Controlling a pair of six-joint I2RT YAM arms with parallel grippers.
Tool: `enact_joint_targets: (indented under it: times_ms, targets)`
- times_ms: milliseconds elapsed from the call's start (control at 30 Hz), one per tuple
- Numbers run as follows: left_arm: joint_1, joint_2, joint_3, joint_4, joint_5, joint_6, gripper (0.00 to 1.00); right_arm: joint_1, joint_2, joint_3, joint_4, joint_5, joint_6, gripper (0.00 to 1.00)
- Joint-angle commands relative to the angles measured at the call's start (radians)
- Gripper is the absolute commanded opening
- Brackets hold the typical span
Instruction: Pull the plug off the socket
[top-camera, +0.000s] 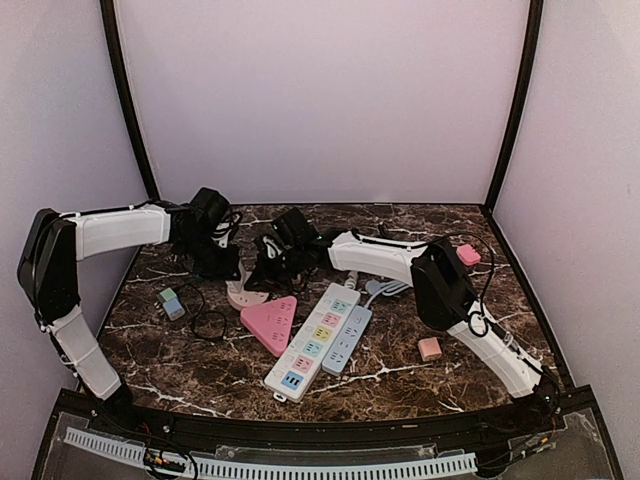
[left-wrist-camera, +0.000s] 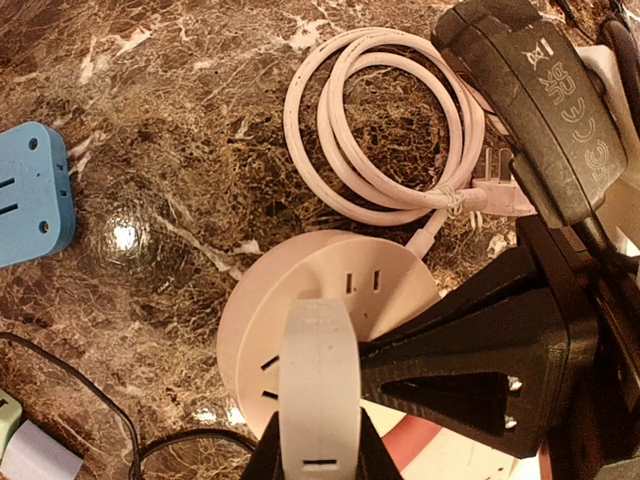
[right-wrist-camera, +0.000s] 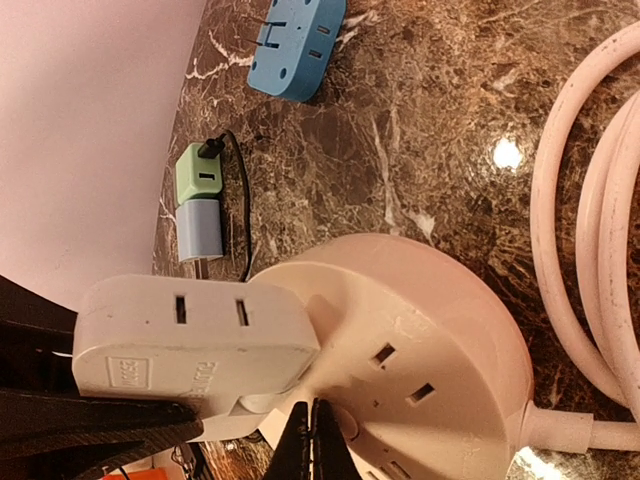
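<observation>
A round pale-pink socket (left-wrist-camera: 330, 275) lies flat on the marble table, also visible in the top view as socket (top-camera: 243, 293) and in the right wrist view as socket (right-wrist-camera: 430, 340). A white boxy plug (left-wrist-camera: 318, 385) stands in its top. My left gripper (left-wrist-camera: 318, 455) is shut on that plug (right-wrist-camera: 190, 340), one finger on each broad side. My right gripper (right-wrist-camera: 315, 425) is shut with nothing between its fingers. Its tips rest on the socket's top right beside the plug. In the top view both grippers, left gripper (top-camera: 225, 268) and right gripper (top-camera: 262, 275), meet over the socket.
The socket's coiled white cord (left-wrist-camera: 390, 130) lies behind it. A blue adapter (left-wrist-camera: 30, 190) and a green and blue pair of adapters (top-camera: 172, 303) sit to the left. A pink triangular strip (top-camera: 270, 322) and two long power strips (top-camera: 315, 345) lie in front. Pink cubes (top-camera: 430, 348) sit right.
</observation>
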Motion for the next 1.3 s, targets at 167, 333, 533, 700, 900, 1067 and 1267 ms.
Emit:
enact_joint_targets:
  times_ms: [167, 333, 533, 700, 900, 1067, 1267]
  targets:
    - [-0.05, -0.072, -0.079, 0.188, 0.116, -0.126, 0.0, 0.0, 0.058, -0.007, -0.112, 0.112, 0.011, 0.0]
    - [-0.057, -0.113, -0.108, 0.224, 0.076, -0.158, 0.0, 0.002, 0.05, -0.021, -0.125, 0.138, 0.012, 0.0]
    - [-0.056, -0.173, -0.141, 0.28, 0.093, -0.174, 0.0, 0.006, 0.052, -0.027, -0.134, 0.155, 0.014, 0.0]
    - [-0.05, -0.172, -0.148, 0.308, 0.167, -0.21, 0.0, 0.008, 0.047, -0.026, -0.15, 0.168, 0.002, 0.0]
    - [-0.009, -0.179, -0.174, 0.336, 0.21, -0.243, 0.0, 0.006, 0.022, -0.041, -0.139, 0.166, -0.001, 0.0]
    - [0.055, -0.225, -0.177, 0.285, 0.176, -0.239, 0.0, -0.01, -0.049, -0.106, -0.084, 0.158, -0.017, 0.0]
    - [0.146, -0.258, -0.192, 0.28, 0.214, -0.227, 0.0, -0.023, -0.17, -0.151, -0.035, 0.149, -0.088, 0.0]
